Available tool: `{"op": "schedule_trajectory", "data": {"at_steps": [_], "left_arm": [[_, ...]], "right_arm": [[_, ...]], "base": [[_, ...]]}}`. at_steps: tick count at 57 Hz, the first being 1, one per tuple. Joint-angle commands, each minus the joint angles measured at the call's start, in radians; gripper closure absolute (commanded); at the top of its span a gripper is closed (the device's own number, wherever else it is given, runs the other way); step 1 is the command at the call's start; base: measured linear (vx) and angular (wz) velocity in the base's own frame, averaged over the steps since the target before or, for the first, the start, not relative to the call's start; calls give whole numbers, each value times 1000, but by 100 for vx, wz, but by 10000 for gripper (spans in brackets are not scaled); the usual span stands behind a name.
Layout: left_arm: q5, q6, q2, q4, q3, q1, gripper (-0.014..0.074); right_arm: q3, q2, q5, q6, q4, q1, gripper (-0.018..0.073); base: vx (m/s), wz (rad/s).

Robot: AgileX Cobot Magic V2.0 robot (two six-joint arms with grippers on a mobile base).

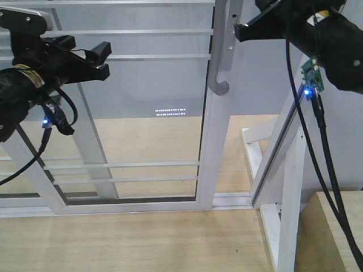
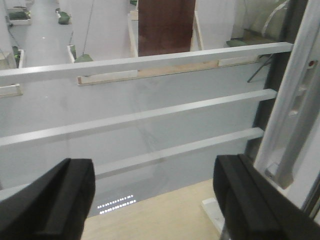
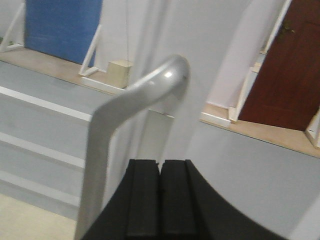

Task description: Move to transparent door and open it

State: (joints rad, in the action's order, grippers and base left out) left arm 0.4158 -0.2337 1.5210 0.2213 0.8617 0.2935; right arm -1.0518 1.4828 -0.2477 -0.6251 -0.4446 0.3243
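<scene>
Right hand [image 1: 240, 29] up high, its two black fingers [image 3: 145, 200] pressed flat together with nothing between them, nose just right of the door's white stile and close by the handle [image 1: 219, 84]. Whether it's touching, I can't tell from here. Left hand [image 1: 104, 59] is spread wide and empty, hovering in front of the glass [image 1: 147, 85] at the level of the upper bars [image 1: 142, 56]. The door [image 1: 211, 158] stands straight ahead of the robot, upright in its track [image 1: 232, 198] on the pale wood floor [image 1: 142, 238], handle side to the right, near the slanted post [image 1: 281, 136]. Now the worry: that handle is a smooth grey metal bar, round in section and bending into a hook at its end. A closed hand has only a narrow flat tip to bear on it, so I'd say it could skate off the polished curve and rap the glossy frame. If the push goes off the line of the track, the panel may bind rather than slide. The left hand's open fingers sit close to those thin flat bars, so any roll forward could catch one or knock the clear pane. And the black cable [image 1: 323, 158] drooping from the right arm hangs near the post, a likely snag.
</scene>
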Motion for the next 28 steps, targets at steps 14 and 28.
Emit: {"op": "schedule_trajectory", "data": {"at_steps": [14, 28], "left_arm": [[126, -76, 81, 98, 139, 164, 4], [127, -96, 192, 96, 264, 261, 4]], "right_arm": [[314, -186, -310, -53, -10, -60, 562], [412, -245, -376, -102, -79, -60, 562]], "base": [[0, 0], [0, 0]]}}
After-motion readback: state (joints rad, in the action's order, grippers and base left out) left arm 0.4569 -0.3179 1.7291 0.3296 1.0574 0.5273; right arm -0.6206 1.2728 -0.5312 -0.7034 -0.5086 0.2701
